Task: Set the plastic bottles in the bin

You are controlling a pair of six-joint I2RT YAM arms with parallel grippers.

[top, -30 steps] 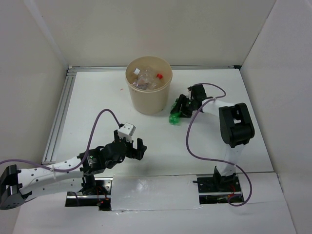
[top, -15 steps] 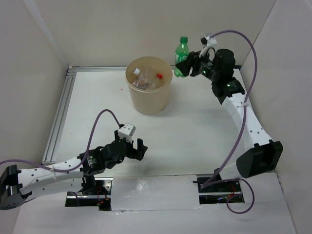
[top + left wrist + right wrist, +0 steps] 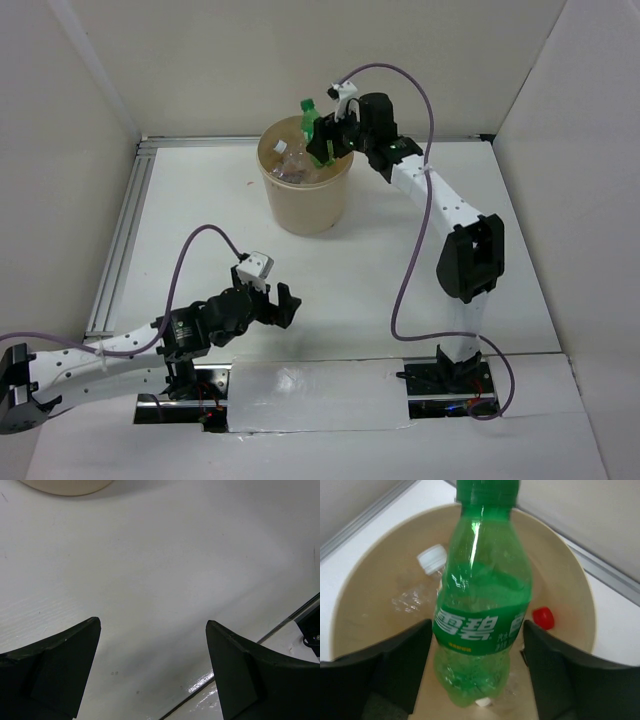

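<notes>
Only the right wrist view shows the red cap (image 3: 543, 618) inside the bin (image 3: 305, 205), beneath the green bottle (image 3: 482, 605) dropping from the opening right hand (image 3: 322, 140). The left hand (image 3: 278, 300) hangs spread apart over the surface (image 3: 200, 200). A second ago that bottle lay on the surface.

It's basically a little white booth. The flat white table (image 3: 200, 210) is boxed in by plain off-white walls: left wall (image 3: 60, 150), back wall (image 3: 200, 60) and right wall (image 3: 580, 150). A ribbed aluminium rail (image 3: 120, 240) runs down the table's left edge, and a thinner one (image 3: 200, 139) sits along the foot of the back wall. A glossy white sheet (image 3: 310, 395) covers the near edge. The light is soft and even, with faint shadows and a bright glare spot (image 3: 202, 680) close up. There's a tiny reddish mark (image 3: 250, 183) on the tabletop too.
</notes>
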